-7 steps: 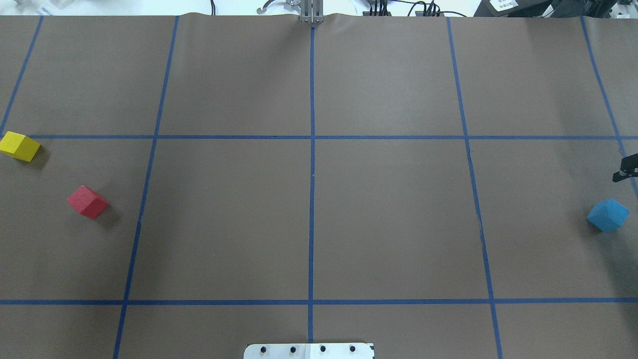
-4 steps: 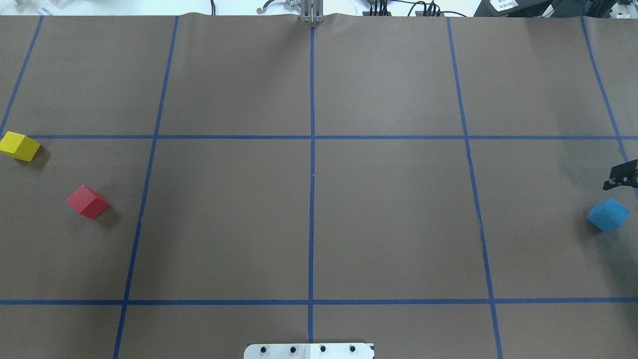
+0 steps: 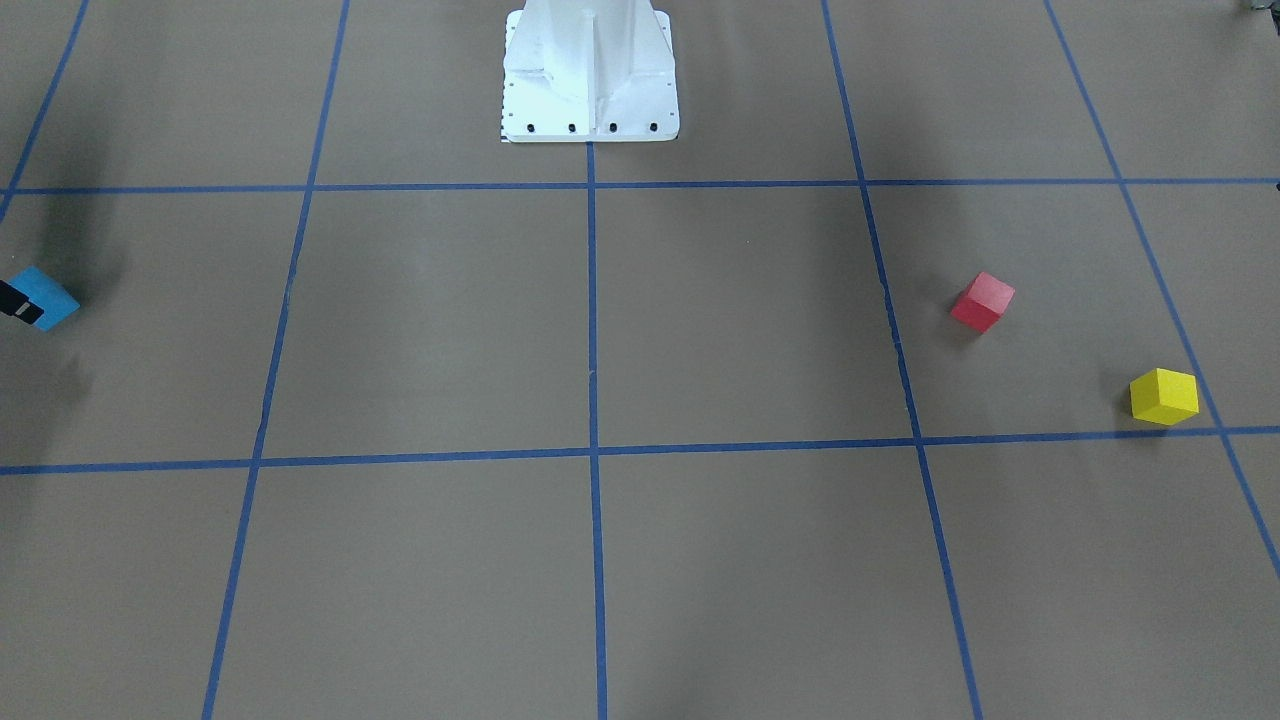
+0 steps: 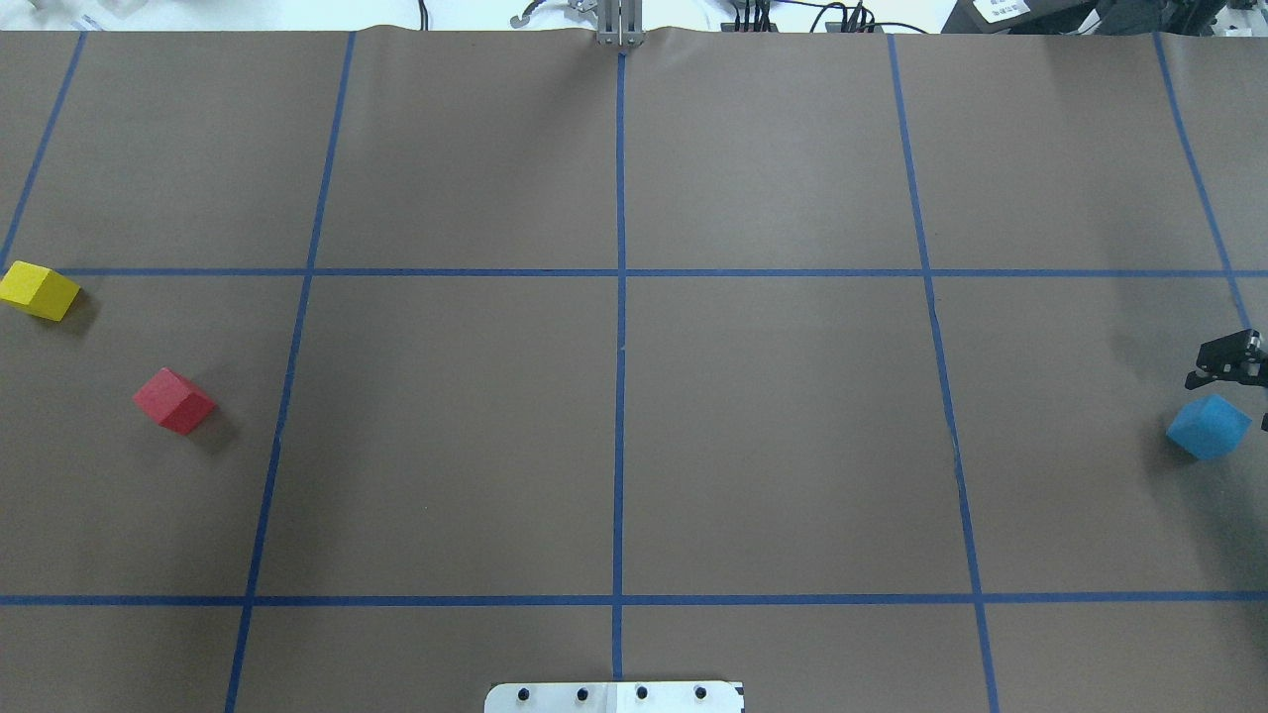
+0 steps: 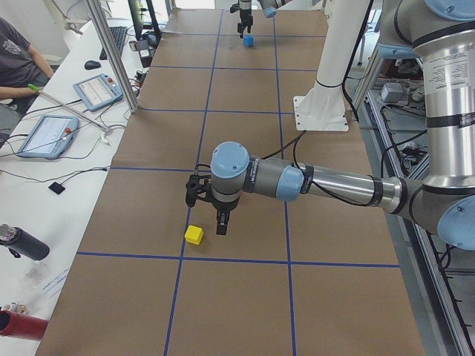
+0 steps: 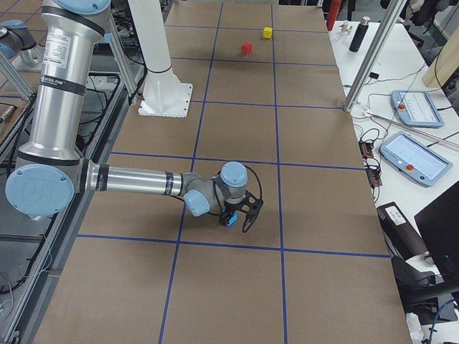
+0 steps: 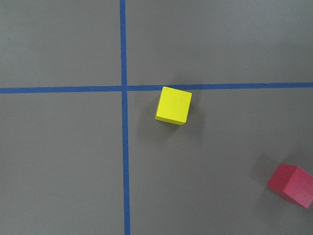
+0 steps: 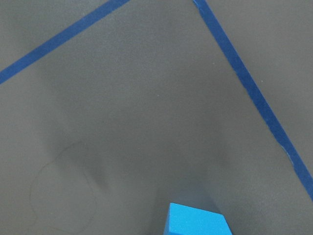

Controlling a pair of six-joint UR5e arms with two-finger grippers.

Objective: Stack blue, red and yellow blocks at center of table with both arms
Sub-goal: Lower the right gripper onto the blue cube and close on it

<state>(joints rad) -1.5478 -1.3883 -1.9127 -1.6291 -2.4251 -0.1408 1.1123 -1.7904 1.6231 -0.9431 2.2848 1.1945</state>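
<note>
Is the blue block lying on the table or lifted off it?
On the table: the blue block rests there, its shadow joined to its base.

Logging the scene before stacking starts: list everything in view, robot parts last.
table: 1, brown, under everything
tape: grid, blue, across table
yellow block: 1, yellow, far left, by a tape crossing
red block: 1, red, left, near yellow block
blue block: 1, blue, far right
tablets: 2, grey, operators' bench
base: 1, white, robot's table edge, middle
left pincer: 1, black, above table beside yellow block
right pincer: 1, black, open, at blue block
</note>
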